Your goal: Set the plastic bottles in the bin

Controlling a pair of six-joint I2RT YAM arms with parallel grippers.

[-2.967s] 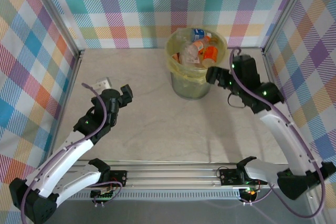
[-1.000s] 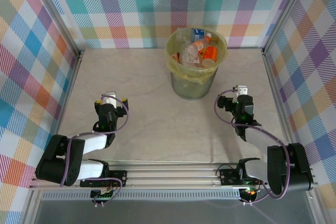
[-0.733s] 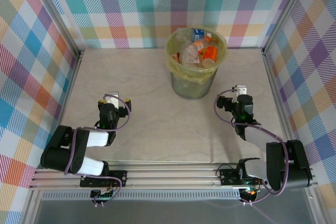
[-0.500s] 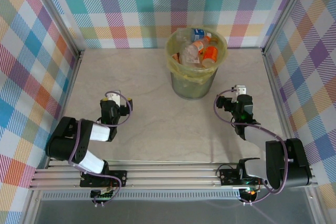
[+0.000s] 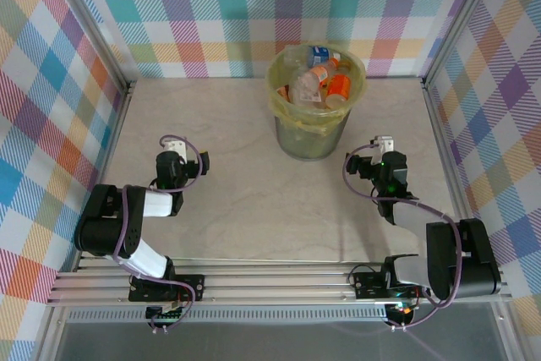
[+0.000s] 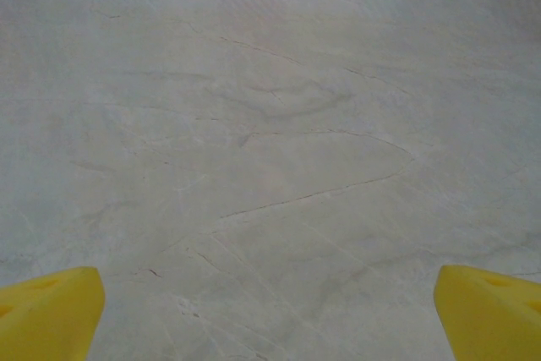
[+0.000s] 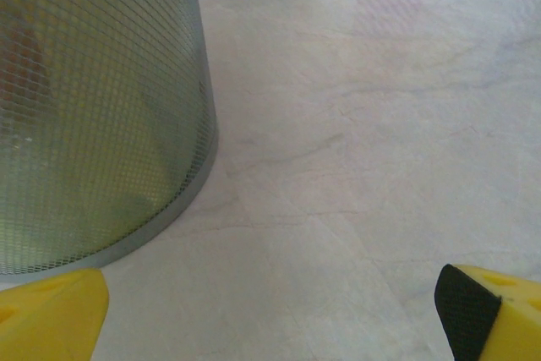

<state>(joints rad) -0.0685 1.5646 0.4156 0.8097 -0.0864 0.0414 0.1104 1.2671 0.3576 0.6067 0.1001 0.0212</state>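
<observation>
Both tools stand wide open and hold nothing. The left tool (image 5: 176, 151) sits low over the left part of the tabletop (image 5: 254, 192), its arm folded back toward the base. In the left wrist view its yellow fingertips (image 6: 51, 314) show at the two bottom corners, spread far apart, with bare pale veined stone between them. It touches no object and is well apart from the bin.

The right tool (image 5: 379, 151) sits on the right side, near the bin (image 5: 308, 137), slightly nearer the arm bases than it. In the right wrist view its two yellow fingertips (image 7: 51, 314) are likewise at the bottom corners, as wide as the frame, and the right one shows a dark inner pad. The bin's wall (image 7: 93, 107) rises just ahead and to the left of the tool; from this close it reads as a fine greenish mesh with a yellowish lining behind it. The fingers are apart from the wall, not touching it.

The bin stands upright toward the far middle of the tabletop, its yellowish bag folded over the rim. The plastic bottles (image 5: 314, 78) lie heaped inside it, up to the rim: one with an orange label (image 5: 338, 86) on the right, one with a blue label (image 5: 321, 52) at the far edge, and clear ones (image 5: 303, 84) across the middle. An exact count cannot be made from above.

Checked, multicoloured walls (image 5: 211, 6) enclose the tabletop on three sides.
</observation>
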